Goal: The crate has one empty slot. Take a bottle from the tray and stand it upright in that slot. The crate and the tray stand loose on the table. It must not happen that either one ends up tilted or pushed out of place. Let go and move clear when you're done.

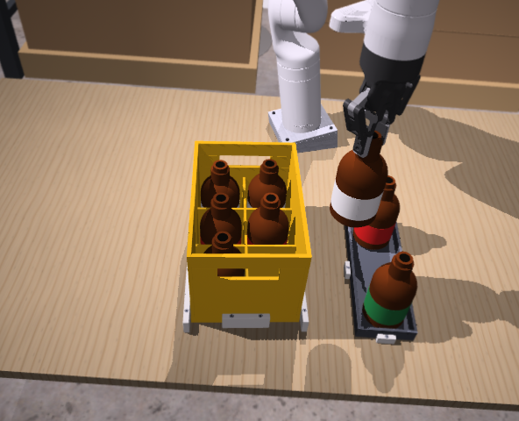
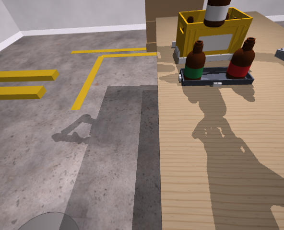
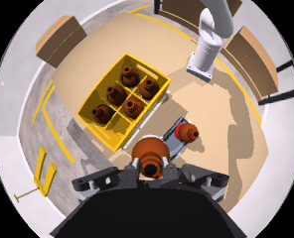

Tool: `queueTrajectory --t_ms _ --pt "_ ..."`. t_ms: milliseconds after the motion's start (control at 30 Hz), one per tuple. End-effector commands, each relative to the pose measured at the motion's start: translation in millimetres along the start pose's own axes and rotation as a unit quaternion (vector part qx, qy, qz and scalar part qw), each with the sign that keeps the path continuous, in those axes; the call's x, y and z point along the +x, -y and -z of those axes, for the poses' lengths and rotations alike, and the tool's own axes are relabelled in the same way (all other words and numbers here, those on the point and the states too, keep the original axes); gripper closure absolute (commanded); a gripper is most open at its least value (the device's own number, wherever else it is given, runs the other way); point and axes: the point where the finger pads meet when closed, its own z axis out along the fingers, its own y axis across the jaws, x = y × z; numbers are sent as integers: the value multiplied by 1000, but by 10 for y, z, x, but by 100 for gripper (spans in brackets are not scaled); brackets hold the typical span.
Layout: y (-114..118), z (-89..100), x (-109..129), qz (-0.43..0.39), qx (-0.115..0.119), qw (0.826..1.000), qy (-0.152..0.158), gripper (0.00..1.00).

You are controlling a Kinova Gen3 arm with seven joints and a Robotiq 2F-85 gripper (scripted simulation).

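Nearest the front edge of the tabletop (image 1: pixel 92 226) stands the green-banded bottle (image 1: pixel 390 289) at the close end of the dark tray (image 1: pixel 408 329), upright and untouched, and behind it the red-banded bottle (image 1: pixel 380 222) stands at the tray's far end. Between them the tray floor is bare, and that is where the carried one looks to have come from. Above the red one hangs the white-banded bottle (image 1: pixel 359 185), clear of the tray, pinched at its neck by the claw (image 1: pixel 368 136), which is clamped narrow around that neck with the bottle dangling below and slightly tilted. To the side sits the yellow crate (image 1: pixel 249 289), well apart from the tray, with five brown bottles (image 1: pixel 268 181) standing in it; the near slot on the tray side (image 1: pixel 268 249) shows no bottle, so that reads as the target. Handling-wise, this looks like glass: stiff, smooth, probably slippery and heavy at the bottom, so a neck hold lets it swing like a pendulum. I'd judge the neck just under the lip the right place to hold, since the lip resists slipping and the body stays free to enter the divider. The risk is clipping the crate wall or a neighbouring bottle on the way down. Farthest back stands the arm's base plate (image 1: pixel 328 138).
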Motion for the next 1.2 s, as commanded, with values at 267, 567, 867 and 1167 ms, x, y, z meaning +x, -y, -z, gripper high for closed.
queueTrajectory --t_ms 267,567,867,1167 --pt "255 6 123 -5 0 1000 1 100" --pt "411 6 198 -5 0 1000 1 100" --pt "599 6 288 -5 0 1000 1 100" --pt "731 6 351 -5 0 1000 1 100"
